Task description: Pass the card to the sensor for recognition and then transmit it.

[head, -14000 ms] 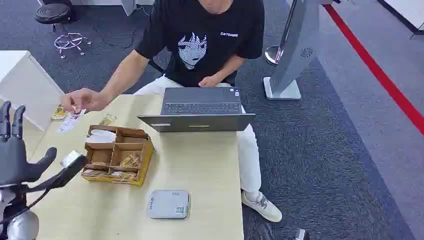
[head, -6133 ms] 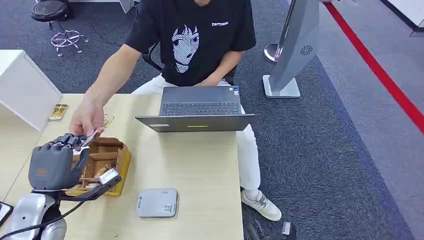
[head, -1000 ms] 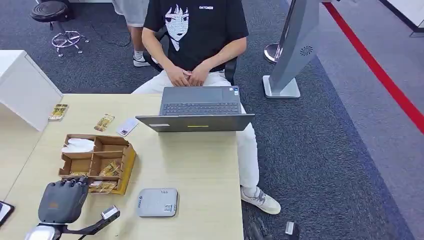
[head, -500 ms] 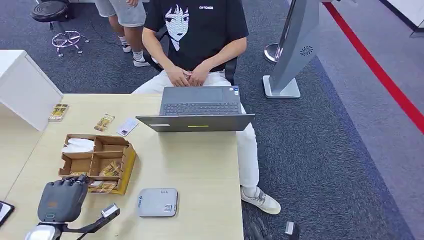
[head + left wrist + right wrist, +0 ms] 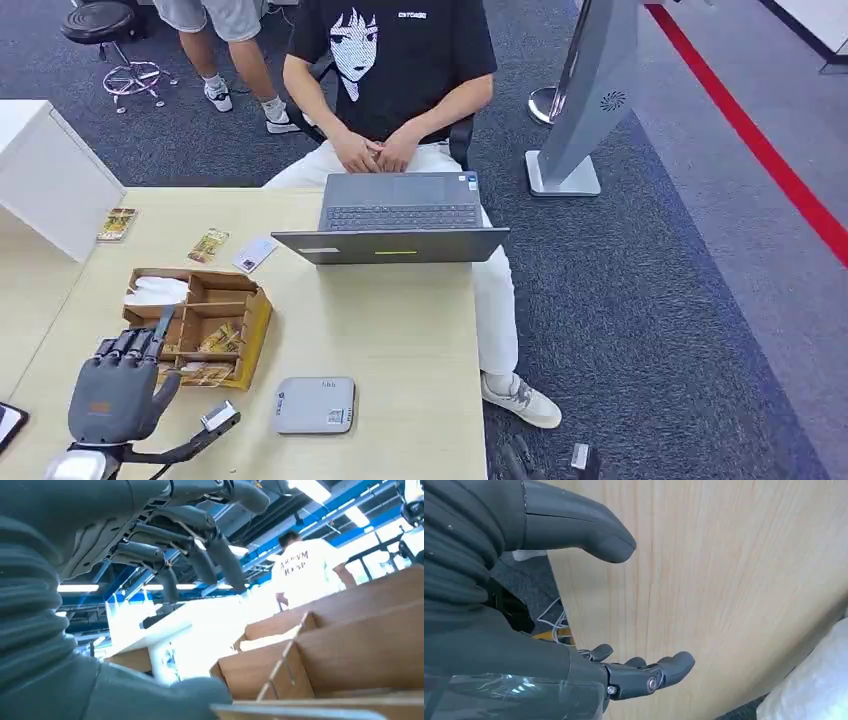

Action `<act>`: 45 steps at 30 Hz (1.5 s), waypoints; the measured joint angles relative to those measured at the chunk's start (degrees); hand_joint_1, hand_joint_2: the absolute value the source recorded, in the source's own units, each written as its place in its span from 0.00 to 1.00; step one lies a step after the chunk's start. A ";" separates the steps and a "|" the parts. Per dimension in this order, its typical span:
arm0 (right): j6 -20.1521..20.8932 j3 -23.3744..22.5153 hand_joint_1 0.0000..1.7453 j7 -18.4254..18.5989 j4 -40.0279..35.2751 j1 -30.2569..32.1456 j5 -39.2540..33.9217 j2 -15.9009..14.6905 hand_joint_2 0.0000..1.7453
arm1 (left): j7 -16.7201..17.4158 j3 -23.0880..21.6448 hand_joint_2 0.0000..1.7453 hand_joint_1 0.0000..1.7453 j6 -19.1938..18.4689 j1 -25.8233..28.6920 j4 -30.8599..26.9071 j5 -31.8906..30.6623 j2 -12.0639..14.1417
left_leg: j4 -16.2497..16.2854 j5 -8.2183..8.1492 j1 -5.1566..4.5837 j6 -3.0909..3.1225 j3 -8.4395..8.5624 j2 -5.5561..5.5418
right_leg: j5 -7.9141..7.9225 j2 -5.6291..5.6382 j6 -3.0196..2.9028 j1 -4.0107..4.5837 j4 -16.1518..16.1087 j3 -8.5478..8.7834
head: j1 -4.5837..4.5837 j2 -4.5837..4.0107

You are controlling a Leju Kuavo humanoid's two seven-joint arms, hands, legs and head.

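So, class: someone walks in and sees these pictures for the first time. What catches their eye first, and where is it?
Probably the robot's grey left hand, raised with fingers spread at the table's near left corner, just in front of the brown compartment box. Next, the person in the black printed T-shirt seated at the far side behind the open laptop. Then the small grey sensor lying flat near the front edge.

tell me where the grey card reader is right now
In the head view the grey card reader lies flat on the wooden table near its front edge, just right of the brown divided box and the left hand.
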 joint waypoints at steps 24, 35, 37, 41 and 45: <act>-0.15 -0.04 0.00 0.13 -0.15 0.10 -0.44 0.00 1.00 | 0.24 0.00 1.00 0.00 -0.63 2.96 -5.07 0.46 1.14 | 0.00 0.00 0.00 0.00 0.00 0.00 | 0.00 0.00 0.00 0.00 0.00 0.00 | -0.02 0.00; 0.20 -0.42 0.00 0.24 -0.57 0.30 -1.20 0.00 1.00 | 1.64 -0.24 1.00 0.00 -2.43 5.79 -9.88 -0.90 2.21 | 0.00 0.00 0.00 0.00 0.00 0.01 | 0.00 0.01 0.00 0.00 0.00 -0.01 | -0.02 0.00; 0.20 -0.44 0.00 0.24 -0.59 0.30 -1.20 0.00 1.00 | 1.64 -0.24 1.00 0.00 -2.47 6.00 -10.36 -0.90 2.34 | 0.00 0.00 0.00 0.00 0.00 0.01 | 0.00 0.01 0.00 0.00 0.00 -0.01 | -0.02 0.00; 0.20 -0.50 0.00 0.24 -0.59 0.32 -1.20 0.00 1.00 | 1.64 -0.26 1.00 0.00 -2.51 6.14 -10.84 -0.90 2.54 | 0.00 0.00 0.00 0.00 0.00 0.01 | 0.00 0.01 0.00 0.00 0.00 -0.01 | -0.02 0.00; 0.20 -0.59 0.00 0.24 -0.59 0.33 -1.20 0.00 1.00 | 1.64 -0.26 1.00 0.00 -2.54 6.26 -11.17 -0.90 2.56 | 0.00 0.00 0.00 0.00 0.00 0.01 | 0.00 0.01 0.00 0.00 0.00 -0.01 | 0.00 0.00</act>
